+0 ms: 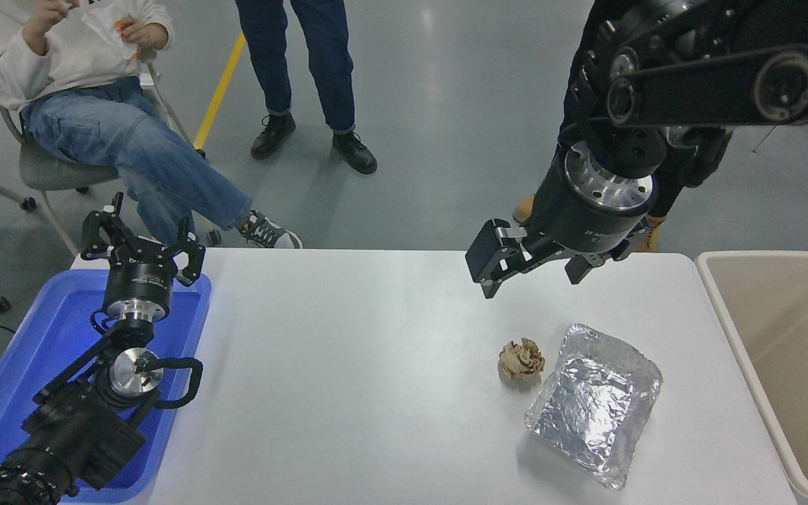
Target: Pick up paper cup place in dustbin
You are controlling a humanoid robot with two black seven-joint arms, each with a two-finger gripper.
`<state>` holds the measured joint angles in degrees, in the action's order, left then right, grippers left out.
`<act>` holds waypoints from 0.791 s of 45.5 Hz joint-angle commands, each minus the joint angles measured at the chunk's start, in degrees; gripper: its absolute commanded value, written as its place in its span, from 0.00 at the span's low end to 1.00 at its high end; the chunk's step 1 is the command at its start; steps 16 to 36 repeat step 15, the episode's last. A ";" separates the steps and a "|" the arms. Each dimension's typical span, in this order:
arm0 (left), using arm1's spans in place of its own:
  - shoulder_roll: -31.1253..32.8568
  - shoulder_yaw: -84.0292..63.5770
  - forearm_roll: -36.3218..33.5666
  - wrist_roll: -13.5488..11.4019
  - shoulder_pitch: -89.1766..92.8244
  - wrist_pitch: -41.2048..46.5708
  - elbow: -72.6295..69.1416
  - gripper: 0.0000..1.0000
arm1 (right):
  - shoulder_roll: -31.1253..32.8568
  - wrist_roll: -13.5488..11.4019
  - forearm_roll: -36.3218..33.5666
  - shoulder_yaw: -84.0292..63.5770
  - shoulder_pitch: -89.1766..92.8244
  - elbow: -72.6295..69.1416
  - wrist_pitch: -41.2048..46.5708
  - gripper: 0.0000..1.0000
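No paper cup shows anywhere on the table or in either gripper. The beige dustbin stands against the table's right end, and the part of its inside that shows is bare. My right gripper hangs from the upper right above the far middle of the table. It is behind and a little left of a crumpled tan paper ball, and nothing shows in it. My left gripper is parked, open and empty, over the blue tray at the lower left.
A crinkled silver foil tray lies just right of the paper ball, near the dustbin. One person sits on a chair at the far left, and others stand beyond the table's far edge.
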<state>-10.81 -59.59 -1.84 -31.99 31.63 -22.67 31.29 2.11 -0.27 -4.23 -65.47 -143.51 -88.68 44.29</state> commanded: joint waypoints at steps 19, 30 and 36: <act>0.00 0.00 0.00 -0.09 0.01 0.00 0.00 0.99 | 0.26 0.10 -1.13 -3.35 -3.45 -2.55 0.71 1.00; 0.00 0.00 0.00 -0.09 0.01 0.00 0.00 0.99 | 0.26 0.10 -1.13 -3.35 -3.45 -2.55 0.71 1.00; 0.00 0.00 0.00 -0.09 0.01 0.00 0.00 0.99 | 0.26 0.10 -1.13 -3.35 -3.45 -2.55 0.71 1.00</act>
